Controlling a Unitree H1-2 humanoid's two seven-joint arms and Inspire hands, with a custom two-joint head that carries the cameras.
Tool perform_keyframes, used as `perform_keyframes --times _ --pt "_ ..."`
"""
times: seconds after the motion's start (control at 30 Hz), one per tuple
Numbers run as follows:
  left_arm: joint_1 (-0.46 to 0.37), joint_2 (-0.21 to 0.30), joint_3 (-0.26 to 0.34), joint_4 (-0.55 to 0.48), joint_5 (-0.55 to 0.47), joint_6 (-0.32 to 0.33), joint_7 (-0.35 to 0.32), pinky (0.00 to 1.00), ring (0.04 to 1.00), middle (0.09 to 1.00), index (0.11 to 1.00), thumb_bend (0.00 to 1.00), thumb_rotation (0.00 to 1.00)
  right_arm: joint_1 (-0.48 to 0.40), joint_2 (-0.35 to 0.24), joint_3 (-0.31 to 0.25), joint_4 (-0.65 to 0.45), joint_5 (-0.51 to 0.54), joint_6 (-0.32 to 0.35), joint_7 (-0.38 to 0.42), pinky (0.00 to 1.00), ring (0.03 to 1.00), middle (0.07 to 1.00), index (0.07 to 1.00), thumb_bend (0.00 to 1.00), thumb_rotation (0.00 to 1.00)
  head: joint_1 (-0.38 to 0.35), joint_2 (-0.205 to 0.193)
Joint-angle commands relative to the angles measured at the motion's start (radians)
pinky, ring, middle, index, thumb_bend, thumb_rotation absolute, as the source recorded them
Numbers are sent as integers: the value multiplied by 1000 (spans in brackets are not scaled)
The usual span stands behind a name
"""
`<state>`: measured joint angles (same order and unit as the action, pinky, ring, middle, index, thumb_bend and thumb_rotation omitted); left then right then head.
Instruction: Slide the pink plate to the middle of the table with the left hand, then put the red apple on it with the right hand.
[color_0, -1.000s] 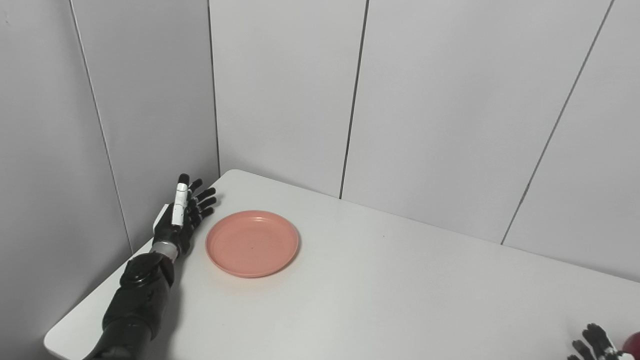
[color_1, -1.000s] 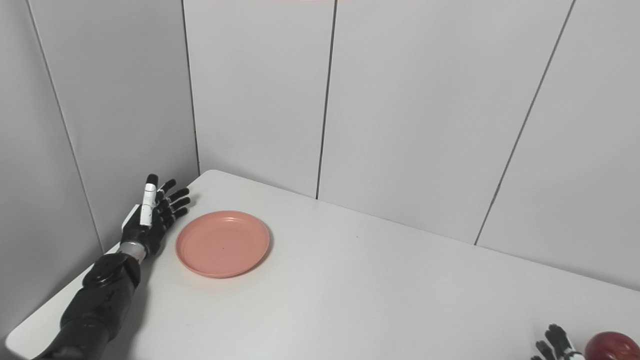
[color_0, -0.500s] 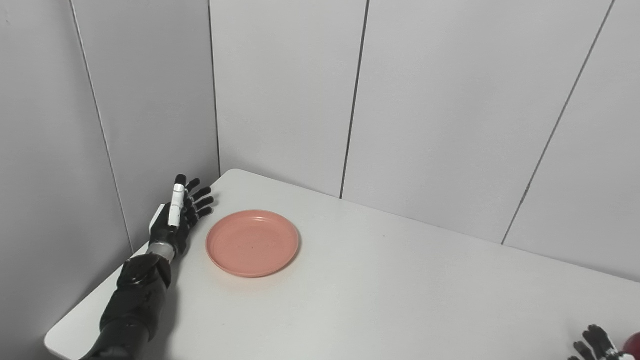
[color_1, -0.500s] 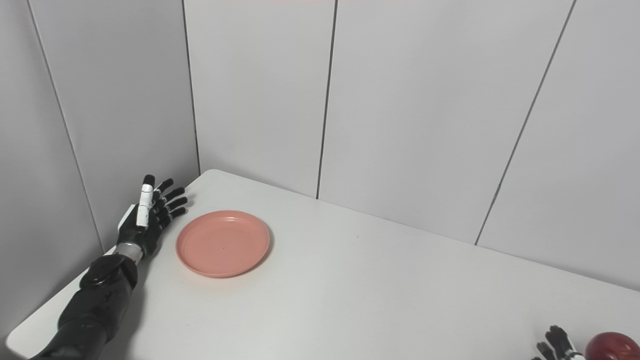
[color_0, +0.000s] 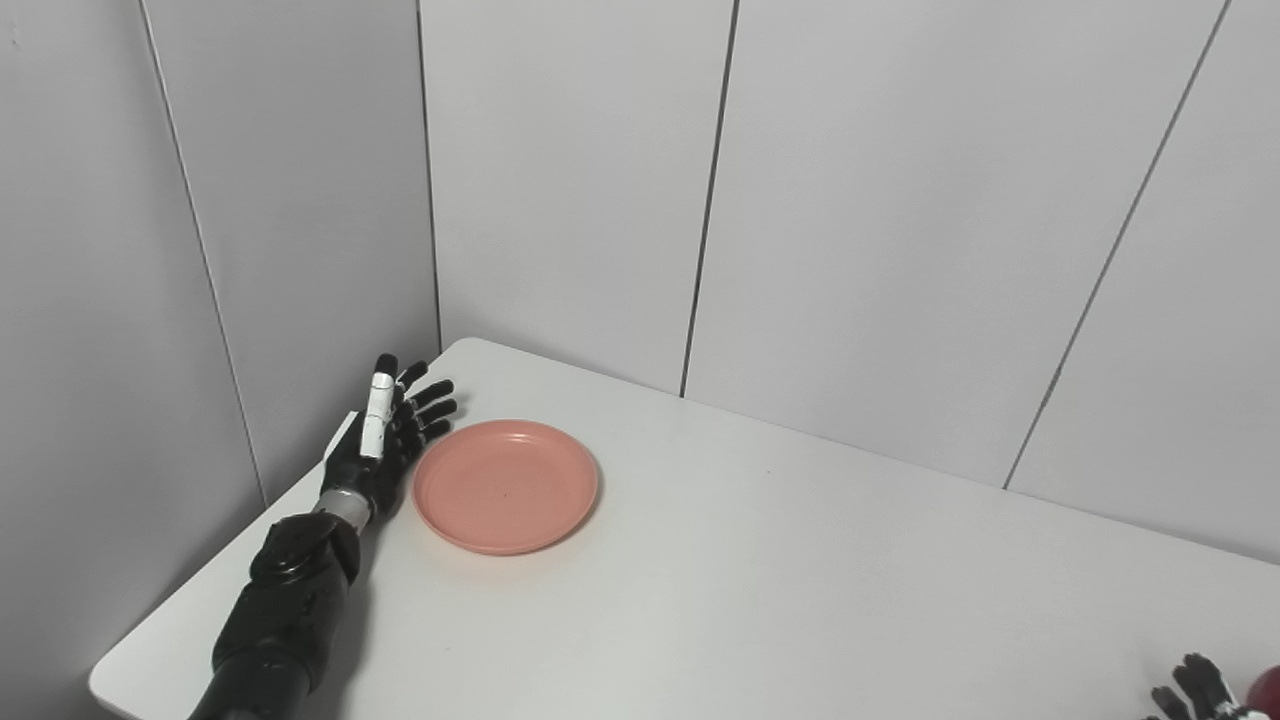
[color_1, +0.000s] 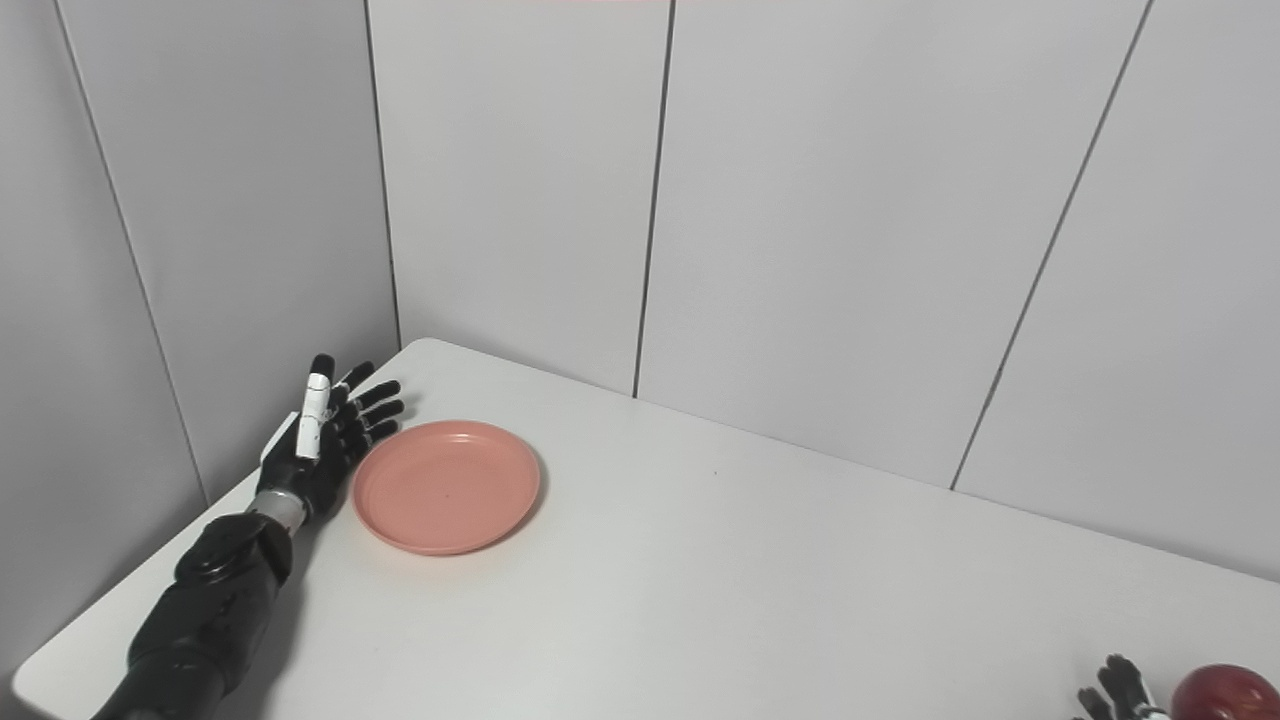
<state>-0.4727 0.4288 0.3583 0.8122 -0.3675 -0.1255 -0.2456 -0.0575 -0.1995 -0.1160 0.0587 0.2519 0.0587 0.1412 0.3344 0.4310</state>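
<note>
Presently, the pink plate (color_0: 506, 486) lies flat on the white table (color_0: 760, 590), toward the far-left corner, well left of the table's middle. Nothing rests on it.

Left hand (color_0: 385, 445): black, with one white-cased finger, standing edge-on at the plate's left rim. Fingers (color_1: 375, 410) spread apart and extended toward the far wall, holding nothing. The palm faces the plate; hand is just beside the rim, and whether it actually touches cannot be made out from either view. The dark forearm (color_0: 290, 590) runs back along the table's left edge to the near-left corner.

Right hand (color_1: 1115, 690): only a few dark fingertips show at the bottom right edge. They point up and look somewhat separated, but too little of the hand is in frame to tell whether it is apart or closed.

Red apple (color_1: 1225, 692): near right of the table, cut by the bottom edge, just right of the right hand's fingertips; contact cannot be judged. It sits well apart from the plate.

Backdrop: pale grey wall panels (color_0: 880, 200) with dark vertical seams, meeting at a corner behind the table's far-left end.
</note>
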Motion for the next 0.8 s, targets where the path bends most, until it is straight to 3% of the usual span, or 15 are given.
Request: perform_keyframes --times 0.0,0.3,0.5,0.77 --pt "-2 -5 -6 -43 -7 30 -4 881 842 843 924 793 983 34 9 12 5 2 58 8 945 956 973 947 862 1000 2 1" --pt "35 -21 -20 -156 -8 107 2 895 865 859 928 797 980 36 11 16 -7 1 62 3 961 958 972 957 840 1000 0 1" --pt "55 -31 -45 -219 27 145 33 824 835 844 901 847 976 38 8 20 -15 -4 65 1 984 973 986 967 811 1000 3 10" --pt "76 -48 -61 -271 11 181 25 868 864 869 920 820 989 41 13 20 -37 -2 80 -9 983 967 977 965 791 1000 -1 18"
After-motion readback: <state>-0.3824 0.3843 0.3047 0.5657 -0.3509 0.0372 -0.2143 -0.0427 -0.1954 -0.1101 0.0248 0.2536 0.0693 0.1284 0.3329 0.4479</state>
